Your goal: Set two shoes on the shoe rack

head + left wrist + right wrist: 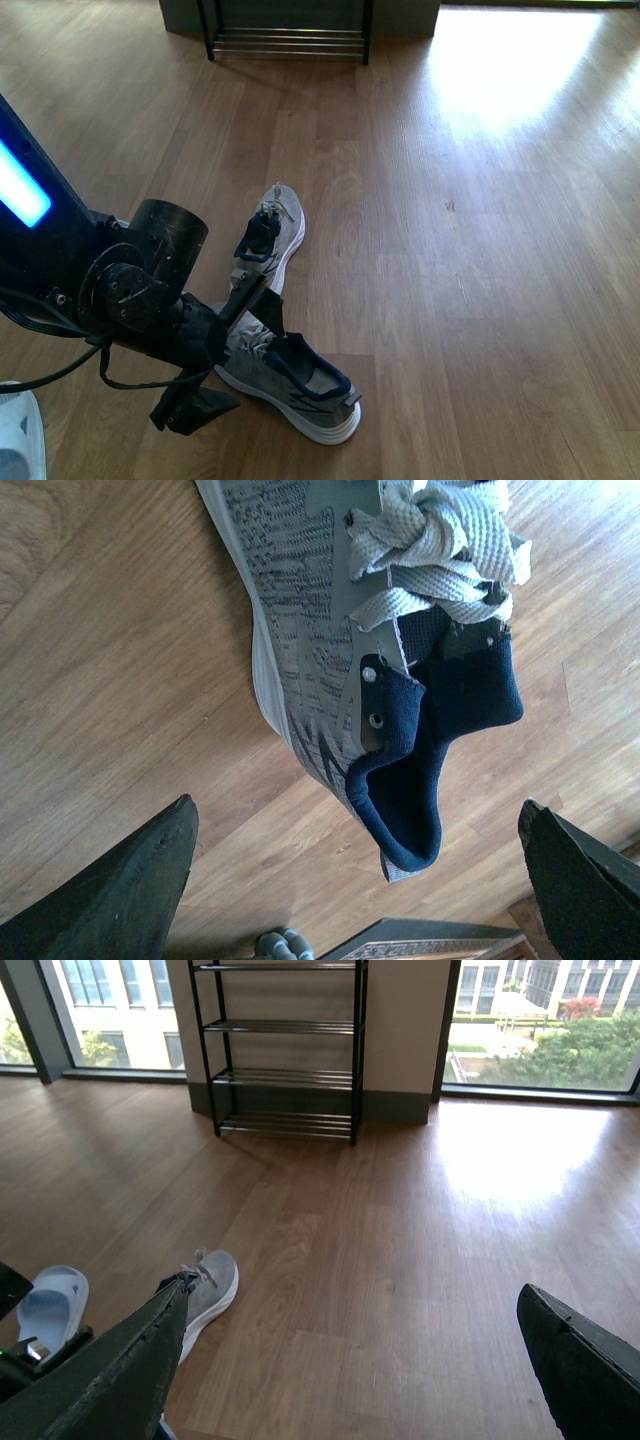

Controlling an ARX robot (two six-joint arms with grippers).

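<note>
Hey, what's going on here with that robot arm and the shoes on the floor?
The robot is meant to put a pair of grey sneakers on the shoe rack by the far wall. Neither is there yet: both lie on the wooden floor. The left gripper hovers open over the heel end of the nearer shoe, not gripping it. The other shoe lies just beyond. The right gripper is open, holding nothing.

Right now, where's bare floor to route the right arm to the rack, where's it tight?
Bare floor spans from right of the near shoe and far shoe up to the shoe rack, whose shelves look bare. Tight at the robot's left: both shoes, the left fingers, a blue slipper.
</note>
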